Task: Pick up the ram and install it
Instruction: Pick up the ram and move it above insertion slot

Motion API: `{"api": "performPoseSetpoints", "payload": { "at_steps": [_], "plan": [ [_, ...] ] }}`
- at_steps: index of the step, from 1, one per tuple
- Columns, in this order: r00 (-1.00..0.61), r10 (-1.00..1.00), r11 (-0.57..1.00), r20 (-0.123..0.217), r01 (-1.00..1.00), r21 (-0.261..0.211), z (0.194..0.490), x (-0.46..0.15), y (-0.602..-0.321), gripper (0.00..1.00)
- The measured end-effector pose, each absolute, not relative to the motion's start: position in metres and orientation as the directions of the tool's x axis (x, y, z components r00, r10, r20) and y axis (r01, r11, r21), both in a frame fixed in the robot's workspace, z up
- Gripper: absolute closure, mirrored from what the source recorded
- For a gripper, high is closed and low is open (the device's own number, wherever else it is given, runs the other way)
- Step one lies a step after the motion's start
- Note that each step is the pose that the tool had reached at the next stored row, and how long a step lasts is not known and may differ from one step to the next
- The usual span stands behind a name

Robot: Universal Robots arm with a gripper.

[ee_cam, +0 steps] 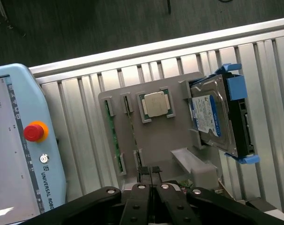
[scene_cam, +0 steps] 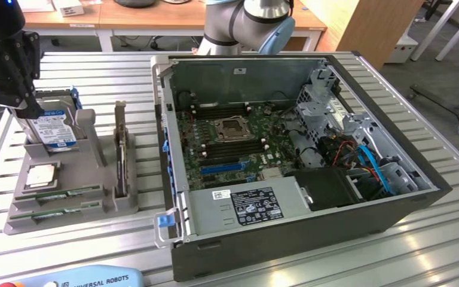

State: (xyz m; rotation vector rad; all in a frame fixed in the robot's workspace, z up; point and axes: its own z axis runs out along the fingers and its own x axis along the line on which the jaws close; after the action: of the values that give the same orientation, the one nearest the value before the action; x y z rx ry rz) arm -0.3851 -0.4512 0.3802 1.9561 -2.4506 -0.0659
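Hovering over the gray tray (ee_cam: 156, 140), fingers (ee_cam: 143, 176) clenched empty, ram (ee_cam: 115, 140) near processor (ee_cam: 154, 104) and hard drive (ee_cam: 210, 117).

The hand (scene_cam: 25, 106) hangs over the tray (scene_cam: 78, 219) beside the open case (scene_cam: 309, 242).

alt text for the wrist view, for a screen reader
The shut gripper hangs over a grey tray on a slatted metal table. The tray holds a green ram stick, a silver processor and a hard drive; a control pendant lies beside it.
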Motion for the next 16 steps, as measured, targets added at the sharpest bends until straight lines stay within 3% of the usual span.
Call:
{"api": "performPoseSetpoints", "payload": {
  "at_steps": [16],
  "plan": [
    [-0.186, -0.982, 0.185, -0.021, -0.982, 0.036, 0.3794, -0.3851, -0.4512, 0.90]
  ]
}}
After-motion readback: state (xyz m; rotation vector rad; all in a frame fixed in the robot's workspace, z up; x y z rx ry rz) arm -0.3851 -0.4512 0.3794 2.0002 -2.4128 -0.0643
